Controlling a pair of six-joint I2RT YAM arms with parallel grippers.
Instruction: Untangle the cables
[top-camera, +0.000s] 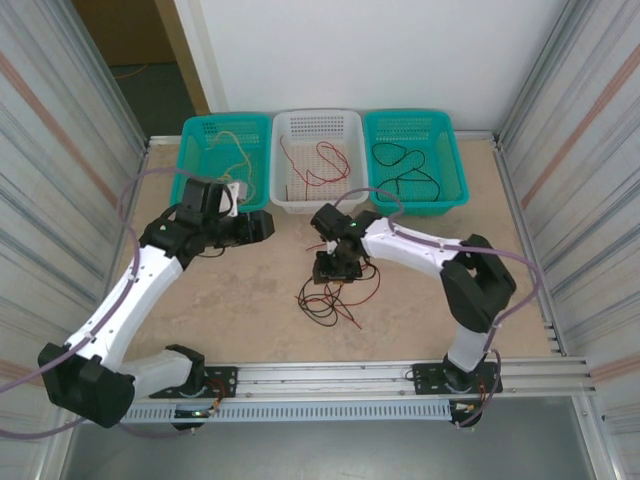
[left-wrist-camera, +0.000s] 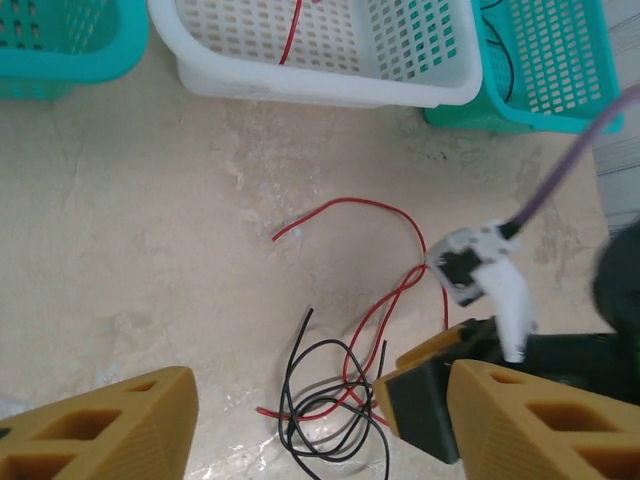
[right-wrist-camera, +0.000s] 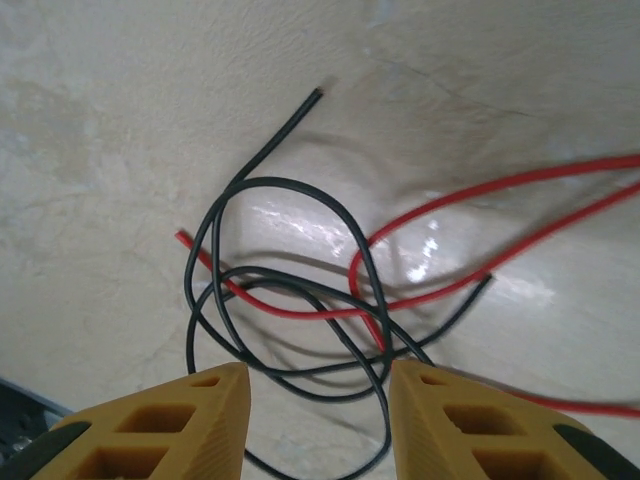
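Note:
A tangle of cables (top-camera: 326, 304) lies on the table in front of the baskets. Black cable (right-wrist-camera: 290, 300) forms a few overlapping loops, and red cable (right-wrist-camera: 480, 200) threads through them and runs off to the right. My right gripper (right-wrist-camera: 315, 425) hangs open just above the tangle, with one black strand passing below the gap between its fingers. In the top view the right gripper (top-camera: 335, 272) sits at the tangle's far edge. My left gripper (left-wrist-camera: 320, 430) is open and holds nothing; it looks down on the black cable (left-wrist-camera: 320, 400) and red cable (left-wrist-camera: 370, 205). The left gripper (top-camera: 262, 226) hovers left of the tangle.
Three baskets stand in a row at the back. The left teal one (top-camera: 190, 190) holds a yellowish wire (top-camera: 235, 150), the white one (top-camera: 320, 203) a red wire (top-camera: 325, 160), the right teal one (top-camera: 455, 195) a black wire (top-camera: 400, 165). Metal walls close both sides.

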